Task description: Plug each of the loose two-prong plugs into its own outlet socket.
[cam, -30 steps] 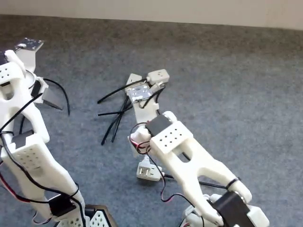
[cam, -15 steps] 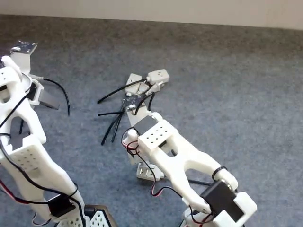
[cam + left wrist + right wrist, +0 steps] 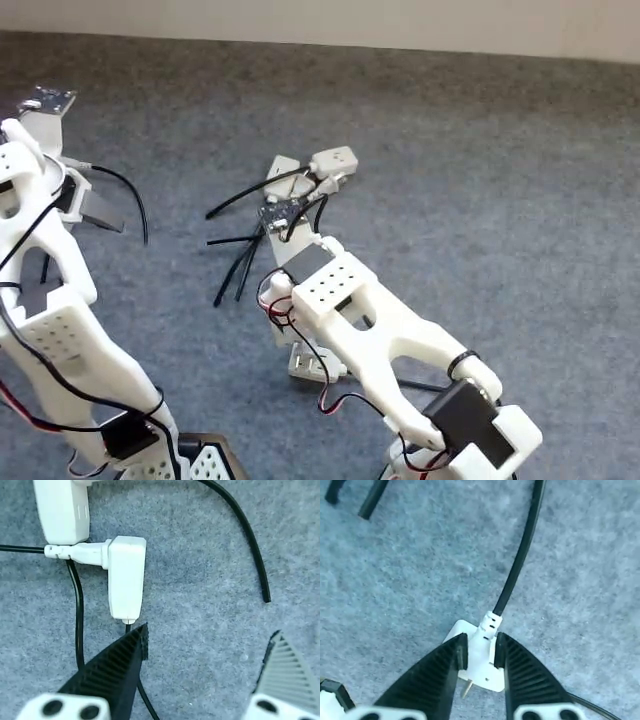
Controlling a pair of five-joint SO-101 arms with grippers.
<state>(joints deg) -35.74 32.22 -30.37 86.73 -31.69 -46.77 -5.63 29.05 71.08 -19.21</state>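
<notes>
Clamping plug [image 3: 490,677], right end effector [image 3: 480,644] outstretched

No text, number, label or sign can be read. The white plug [image 3: 482,656] and the white outlet socket [image 3: 336,160] show no legible marking, and any print on the small circuit board [image 3: 48,99] at an arm's wrist is too small to tell.

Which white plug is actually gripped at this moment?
The plug pinched in the right gripper, black cord leading away, a prong showing. The white connector ahead of the open left gripper lies untouched on the carpet.
</notes>
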